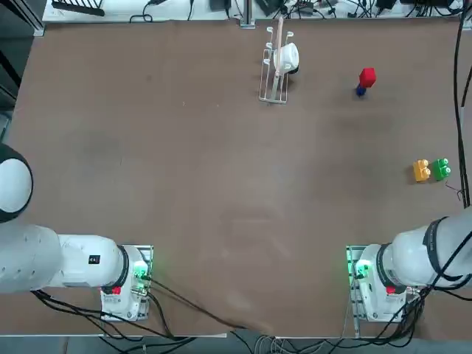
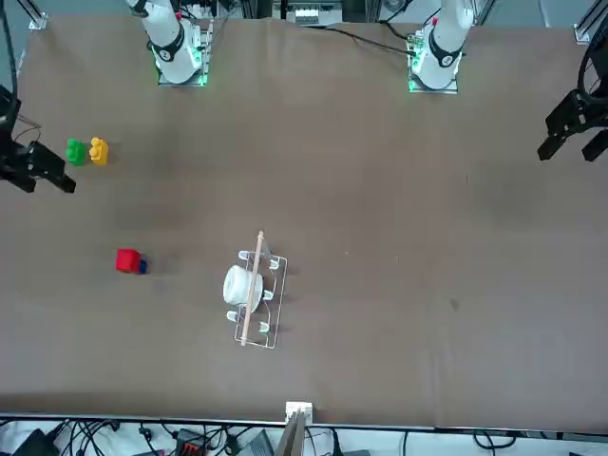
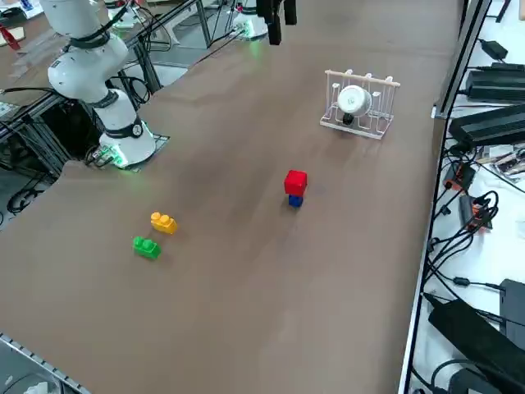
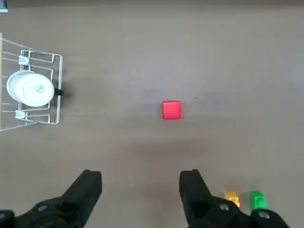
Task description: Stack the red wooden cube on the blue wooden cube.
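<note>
Red cube (image 3: 295,182) sits on the blue cube (image 3: 295,200), beyond the orange and green blocks (image 1: 421,170) as you look from the arm bases; your right gripper (image 4: 140,183) is open, apart from the stack.

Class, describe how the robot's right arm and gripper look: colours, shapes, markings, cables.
The right arm is white and rounded, with dark bands at its joints and black cables along it. The right gripper is black, with two blunt, angular fingers.
</note>
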You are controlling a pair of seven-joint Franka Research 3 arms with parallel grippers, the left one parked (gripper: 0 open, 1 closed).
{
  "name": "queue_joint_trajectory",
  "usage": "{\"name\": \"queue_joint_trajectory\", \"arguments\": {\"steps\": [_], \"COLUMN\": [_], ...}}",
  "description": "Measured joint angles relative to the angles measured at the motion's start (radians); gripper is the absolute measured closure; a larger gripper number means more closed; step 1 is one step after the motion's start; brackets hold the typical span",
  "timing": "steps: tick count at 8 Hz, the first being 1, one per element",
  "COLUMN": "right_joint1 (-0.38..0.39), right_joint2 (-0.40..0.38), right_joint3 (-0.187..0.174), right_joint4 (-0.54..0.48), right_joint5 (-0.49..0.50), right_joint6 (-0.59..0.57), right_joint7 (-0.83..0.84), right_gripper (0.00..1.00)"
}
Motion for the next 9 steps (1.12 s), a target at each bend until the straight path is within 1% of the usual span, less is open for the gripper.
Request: {"name": "queue_joint_trajectory", "arguments": {"steps": [2, 5, 9], "right_joint1": [0.011, 0.012, 0.012], "right_joint2": [-0.017, -0.078, -0.092], "right_joint3": [-0.004, -0.007, -0.007], "right_joint4": [-0.021, -0.116, -0.213], "right_joint5": [-0.011, -0.011, -0.011], "right_joint6": [-0.016, -0.015, 0.058], "right_joint7": [0.012, 0.033, 0.083], "right_gripper": [0.01, 0.0, 0.0]}}
